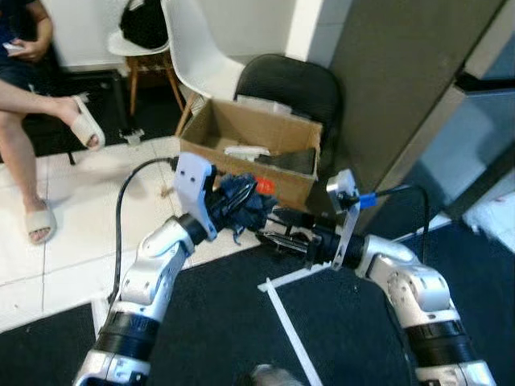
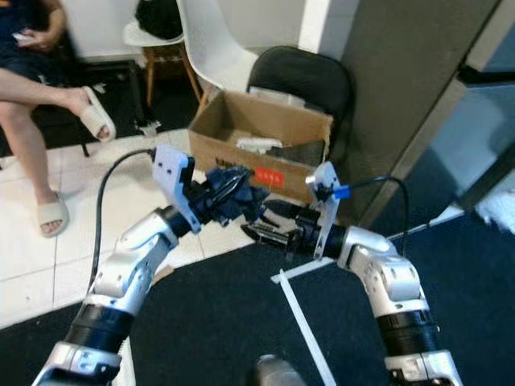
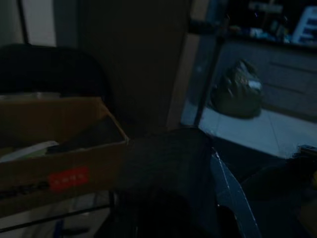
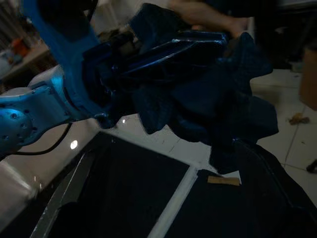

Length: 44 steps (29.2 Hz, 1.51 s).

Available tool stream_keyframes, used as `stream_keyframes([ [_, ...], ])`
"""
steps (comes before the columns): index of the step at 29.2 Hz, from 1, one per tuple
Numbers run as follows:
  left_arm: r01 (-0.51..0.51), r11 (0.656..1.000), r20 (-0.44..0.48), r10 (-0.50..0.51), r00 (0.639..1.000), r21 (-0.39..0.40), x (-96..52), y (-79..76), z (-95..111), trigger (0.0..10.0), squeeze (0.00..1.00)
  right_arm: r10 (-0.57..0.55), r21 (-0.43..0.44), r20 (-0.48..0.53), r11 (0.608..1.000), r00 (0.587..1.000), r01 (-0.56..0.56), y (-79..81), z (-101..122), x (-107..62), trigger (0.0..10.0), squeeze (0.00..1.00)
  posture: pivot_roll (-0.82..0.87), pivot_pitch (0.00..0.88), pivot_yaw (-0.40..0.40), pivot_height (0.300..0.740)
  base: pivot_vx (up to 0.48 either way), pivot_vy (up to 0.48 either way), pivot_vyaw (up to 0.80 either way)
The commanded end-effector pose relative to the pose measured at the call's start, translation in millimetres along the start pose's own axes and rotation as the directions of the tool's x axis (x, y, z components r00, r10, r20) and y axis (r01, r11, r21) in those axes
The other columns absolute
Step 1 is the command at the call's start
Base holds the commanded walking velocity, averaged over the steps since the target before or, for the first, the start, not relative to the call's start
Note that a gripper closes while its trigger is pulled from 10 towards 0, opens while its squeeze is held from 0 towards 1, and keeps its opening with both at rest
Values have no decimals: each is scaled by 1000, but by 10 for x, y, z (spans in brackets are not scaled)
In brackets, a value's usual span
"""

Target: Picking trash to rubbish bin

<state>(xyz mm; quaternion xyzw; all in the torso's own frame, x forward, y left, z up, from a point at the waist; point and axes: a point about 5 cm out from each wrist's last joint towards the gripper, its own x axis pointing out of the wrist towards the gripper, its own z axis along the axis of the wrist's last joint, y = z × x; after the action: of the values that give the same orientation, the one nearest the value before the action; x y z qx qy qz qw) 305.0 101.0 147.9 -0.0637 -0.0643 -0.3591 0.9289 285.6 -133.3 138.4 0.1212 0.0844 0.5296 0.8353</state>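
A crumpled dark blue cloth [image 1: 245, 203] hangs bunched in the air, clamped between the fingers of the left gripper [image 1: 233, 205], just in front of the open brown cardboard box [image 1: 241, 165]. The box stands on the black chair, flaps up, with a red label on its front and papers inside.

Head views bright and slightly soft; both wrist views dark, murky.
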Motion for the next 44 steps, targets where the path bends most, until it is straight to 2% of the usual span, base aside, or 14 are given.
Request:
stream_keyframes([
  [1, 17, 1000, -1, -17, 1000, -5, 19, -35, -16, 10000, 0, -7, -5, -11, 1000, 1000, 7, -16, -2, -31, 10000, 0, -47, 0, -48, 740, 0, 0, -769],
  [14, 11, 1000, 8, -11, 1000, -11, 12, -29, -19, 10000, 0, -6, -17, -4, 1000, 1000, 6, -12, -3, -29, 10000, 0, -44, 0, -49, 740, 0, 0, -769],
  [34, -9, 1000, 23, 9, 1000, -28, 16, -1, -19, 10000, 0, -10, -34, 21, 999, 1000, 11, -21, 11, -24, 10000, 0, -35, 0, -56, 740, 0, 0, 0],
  [44, -8, 1000, 25, 8, 1000, -25, 17, 0, -20, 10000, 0, -10, -33, 23, 999, 1000, 11, -25, 15, -26, 10000, 0, -37, 0, -54, 740, 381, 0, 0],
])
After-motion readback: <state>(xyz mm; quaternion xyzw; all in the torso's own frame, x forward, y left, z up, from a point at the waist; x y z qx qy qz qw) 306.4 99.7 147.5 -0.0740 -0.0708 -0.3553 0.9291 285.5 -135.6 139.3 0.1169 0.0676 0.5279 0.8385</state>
